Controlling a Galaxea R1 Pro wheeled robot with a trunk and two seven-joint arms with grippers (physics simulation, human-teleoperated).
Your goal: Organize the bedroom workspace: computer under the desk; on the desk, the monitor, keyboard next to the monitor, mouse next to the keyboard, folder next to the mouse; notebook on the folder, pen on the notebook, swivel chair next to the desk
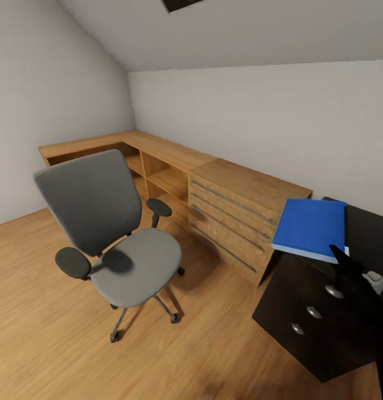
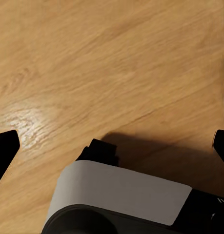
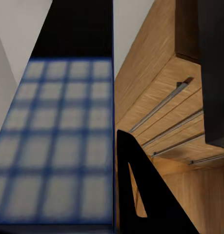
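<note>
Head view: the right gripper appears as a dark shape at the lower right, merging with the black desk behind it, so its outline is hard to separate from the desk. The bright blue folder sits level above the desk's near corner, with its far edge over the light wooden drawer cabinet; the gripper meets the folder's near edge. The folder does not rest on the desk surface but is carried above it. The desk is cut off by the right frame edge; three round silver knobs mark its drawer fronts. The swivel chair stands on the wooden floor, well apart from the desk, and its seat carries nothing. A wooden shelf unit runs along the walls behind the chair.

Left wrist view: the left gripper points at the floor. Its two dark fingertips sit at opposite frame edges, spread wide, with nothing between them. A white-and-black part of the robot occupies the foreground.

Right wrist view: one black finger lies along the folder's edge, the folder's blue face showing a blurred grid pattern. The second finger is hidden behind the folder, which suggests a clamped grip. The cabinet's drawer fronts stand just beside the folder.
</note>
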